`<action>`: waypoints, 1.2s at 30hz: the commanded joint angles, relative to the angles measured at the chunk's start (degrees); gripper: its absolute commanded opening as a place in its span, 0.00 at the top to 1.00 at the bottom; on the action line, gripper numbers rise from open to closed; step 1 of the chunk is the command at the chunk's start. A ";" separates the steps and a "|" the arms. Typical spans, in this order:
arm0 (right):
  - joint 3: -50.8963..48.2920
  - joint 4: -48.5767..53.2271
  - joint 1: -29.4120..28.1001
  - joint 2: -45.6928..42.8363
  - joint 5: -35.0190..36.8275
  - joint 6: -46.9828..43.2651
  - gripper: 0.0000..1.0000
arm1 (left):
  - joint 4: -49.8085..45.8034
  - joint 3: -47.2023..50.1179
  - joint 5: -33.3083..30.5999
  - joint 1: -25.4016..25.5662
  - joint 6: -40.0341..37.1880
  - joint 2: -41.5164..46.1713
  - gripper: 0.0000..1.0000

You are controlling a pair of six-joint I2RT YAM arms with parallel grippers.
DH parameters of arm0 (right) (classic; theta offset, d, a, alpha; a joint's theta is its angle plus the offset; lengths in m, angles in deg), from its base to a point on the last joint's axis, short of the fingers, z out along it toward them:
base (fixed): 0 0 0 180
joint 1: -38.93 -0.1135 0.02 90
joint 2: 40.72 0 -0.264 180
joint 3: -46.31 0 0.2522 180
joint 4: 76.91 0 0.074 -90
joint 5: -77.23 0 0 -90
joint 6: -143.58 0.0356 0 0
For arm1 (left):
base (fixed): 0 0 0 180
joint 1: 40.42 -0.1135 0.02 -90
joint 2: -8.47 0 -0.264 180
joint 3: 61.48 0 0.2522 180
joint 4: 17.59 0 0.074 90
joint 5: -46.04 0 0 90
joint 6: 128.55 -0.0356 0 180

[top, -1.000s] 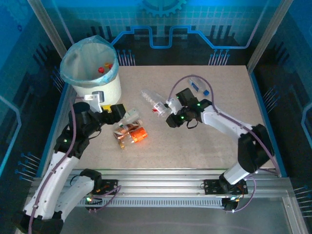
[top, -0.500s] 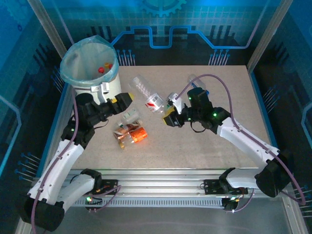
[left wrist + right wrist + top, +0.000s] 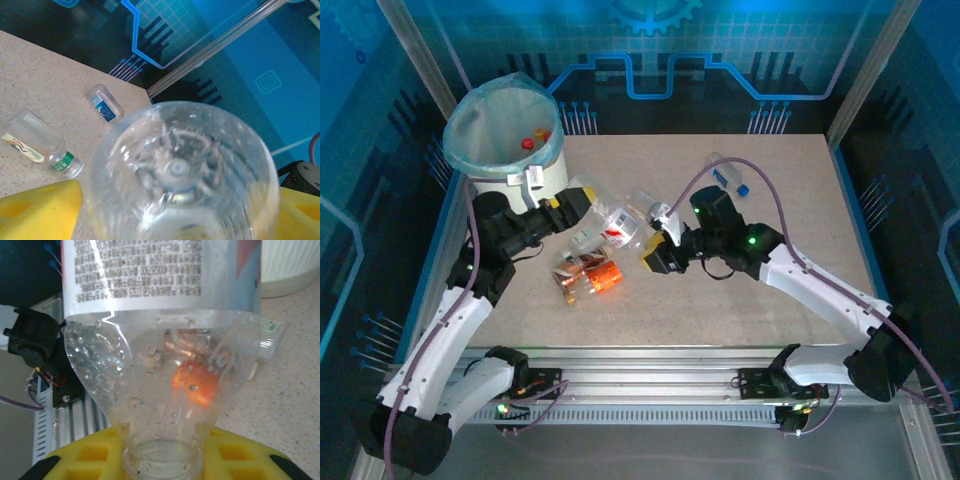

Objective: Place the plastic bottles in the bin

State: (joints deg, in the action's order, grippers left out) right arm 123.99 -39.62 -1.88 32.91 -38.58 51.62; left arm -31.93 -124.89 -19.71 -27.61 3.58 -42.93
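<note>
A clear plastic bottle (image 3: 610, 222) with a white and red label hangs above the table between both arms. My right gripper (image 3: 655, 240) is shut on its neck, and that bottle (image 3: 160, 340) rises from between the yellow fingers (image 3: 85, 460) of the right gripper (image 3: 162, 465). My left gripper (image 3: 572, 205) stands open around the other end; the bottle's base (image 3: 180, 170) sits between its yellow fingers (image 3: 40, 210), close on both sides. The bin (image 3: 505, 130), white with a light-blue bag, stands at the back left and holds bottles with red caps (image 3: 530, 140).
Crushed bottles with an orange label (image 3: 590, 275) and a clear one (image 3: 582, 240) lie under the held bottle. A blue-capped bottle (image 3: 728, 178) lies at the back right. The left wrist view shows a green-capped bottle (image 3: 37, 145) and a small one (image 3: 104, 102).
My right gripper has carried the bottle left and higher, toward the left arm. The left gripper moved a little and now has the bottle's base between its fingers.
</note>
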 commanded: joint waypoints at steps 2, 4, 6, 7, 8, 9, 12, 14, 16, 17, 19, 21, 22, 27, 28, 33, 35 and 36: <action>4.34 2.12 -3.31 1.06 -0.11 -4.04 0.70 | -1.00 0.96 -2.73 0.36 -0.91 1.60 0.26; 4.75 2.57 -3.69 1.34 0.68 -4.16 0.70 | -1.73 0.85 -3.41 0.36 -1.32 2.05 0.35; 4.98 2.66 -3.86 1.49 1.48 -4.00 0.69 | -2.03 0.87 -3.91 0.36 -1.48 2.51 0.41; 5.12 2.66 -3.96 1.42 1.87 -3.96 0.69 | -2.21 0.89 -4.24 0.36 -1.57 2.89 0.42; 5.24 2.71 -4.05 1.42 2.12 -3.94 0.68 | -2.25 0.87 -4.44 0.37 -1.82 3.25 0.42; 5.41 2.74 -4.03 1.35 2.38 -3.81 0.66 | -2.37 0.87 -4.71 0.35 -2.02 3.44 0.44; 5.97 2.62 -4.33 1.10 4.80 -2.86 0.55 | -3.31 -0.01 -6.22 0.36 -2.50 4.20 0.46; 6.54 2.33 -4.46 0.89 7.81 -1.73 0.33 | -4.21 -1.40 -7.68 0.28 -3.72 4.68 0.45; 7.30 2.23 -4.51 0.40 11.08 -0.67 0.07 | -7.07 -4.55 -11.59 0.26 -6.59 5.15 0.44; 7.52 2.09 -4.51 0.17 11.95 -0.55 0.00 | -8.61 -6.44 -13.98 0.27 -8.39 5.13 0.44; 7.88 1.30 -4.53 -0.36 12.88 -0.48 0.00 | -12.73 -12.13 -20.32 0.21 -13.59 4.33 0.43; 8.10 0.41 -4.50 -0.69 13.32 -0.59 0.00 | -16.02 -18.32 -26.59 -0.05 -18.79 2.60 0.43; 8.38 0.29 -4.51 -0.53 13.49 -0.64 0.00 | -17.20 -21.80 -28.70 -0.53 -21.90 0.97 0.42; 10.35 1.31 -4.45 0.98 13.98 -0.72 0.00 | -21.96 -38.41 -31.68 -7.27 -30.81 -8.48 0.41; 10.67 1.56 -4.48 1.40 13.74 -0.83 0.00 | -22.50 -41.14 -31.63 -9.53 -31.53 -10.44 0.41; 11.61 2.64 -4.52 2.26 13.41 -0.92 0.00 | -20.10 -48.26 -31.87 -17.74 -34.47 -19.20 0.41; 11.82 3.08 -4.54 2.25 13.43 -1.08 0.00 | -17.38 -49.04 -31.87 -19.07 -38.29 -22.25 0.40; 11.84 3.29 -4.62 2.16 13.53 -1.15 0.00 | -16.01 -49.29 -32.26 -19.38 -40.32 -23.82 0.40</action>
State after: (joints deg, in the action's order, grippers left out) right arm 133.80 -37.45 -5.69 34.72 -25.16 50.55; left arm -49.87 -172.71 -50.31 -45.86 -29.60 -63.36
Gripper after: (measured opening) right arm 0.997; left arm 0.605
